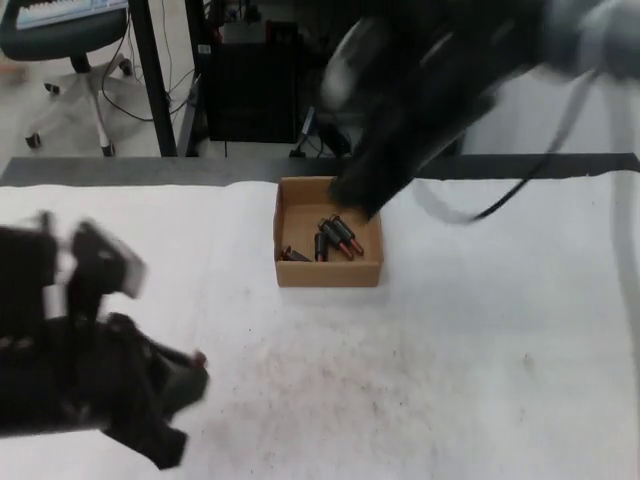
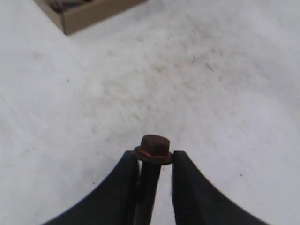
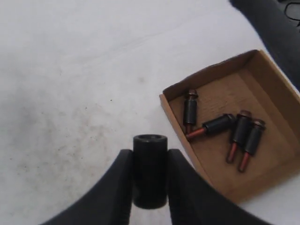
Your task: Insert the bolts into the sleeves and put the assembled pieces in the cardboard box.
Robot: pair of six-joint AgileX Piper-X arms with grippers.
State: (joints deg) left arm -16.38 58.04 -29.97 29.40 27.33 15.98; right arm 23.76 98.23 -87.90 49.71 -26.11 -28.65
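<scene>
Bolt (image 2: 151,147) comes first: our left end effector (image 2: 154,158) is closed on its shank just under the head, low over the table (image 1: 480,350), likely awaiting mating. Further right, the box (image 1: 330,272) holds four assembled pieces (image 3: 215,125). Beside it our right end effector (image 3: 150,155) is clamped on a sleeve (image 3: 150,178), bore facing outward, probably to receive that bolt. We can read no writing.

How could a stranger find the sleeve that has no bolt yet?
Start at the cardboard box on the white bench. Near it the right gripper clamps a black sleeve. Unlike the four pieces in the box, it shows no red bolt.
</scene>
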